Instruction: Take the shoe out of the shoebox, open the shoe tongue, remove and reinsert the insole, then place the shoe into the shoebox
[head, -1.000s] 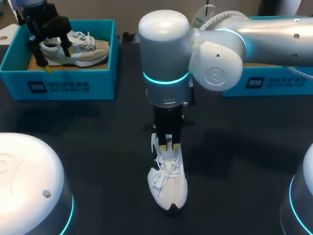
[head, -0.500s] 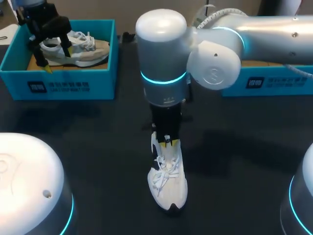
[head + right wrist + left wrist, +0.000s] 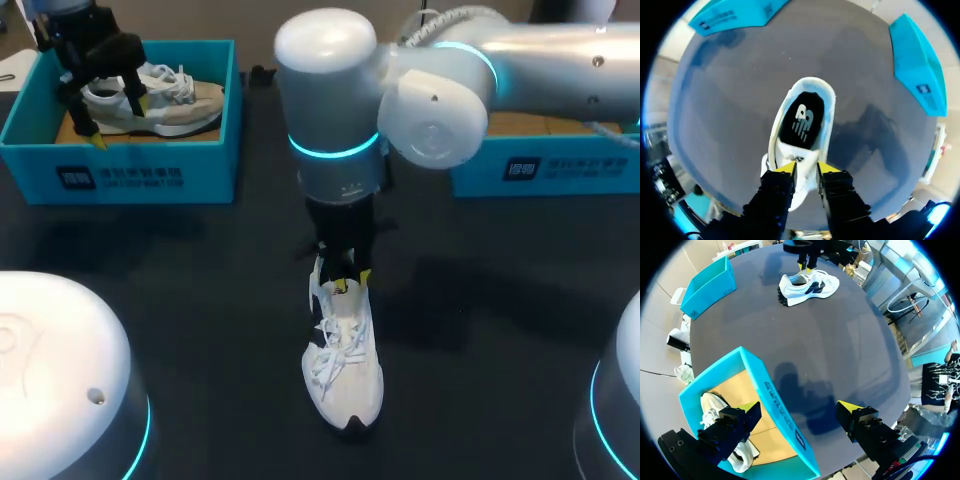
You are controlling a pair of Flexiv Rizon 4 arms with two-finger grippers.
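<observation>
The dark table [image 3: 200,300] carries 2 teal shoeboxes along its far side. The right arm [image 3: 520,70] comes in over the right shoebox [image 3: 540,170] and reaches down at the table's middle. The left shoebox [image 3: 130,175] holds a second shoe [image 3: 175,100], pale, lying on brown card.

The white shoe [image 3: 345,385] stands upright on its sole in the middle of the table, well apart from both boxes, toe toward the near edge.

The left gripper [image 3: 798,407] hangs over the left shoebox with its 2 fingers spread wide, 1 above the second shoe and 1 outside the box's front wall.

The right gripper [image 3: 806,167] has its 2 fingers drawn close, pinching the white tongue [image 3: 801,159] behind the laces. The black insole [image 3: 802,125] shows in the shoe's opening ahead of the fingers.
</observation>
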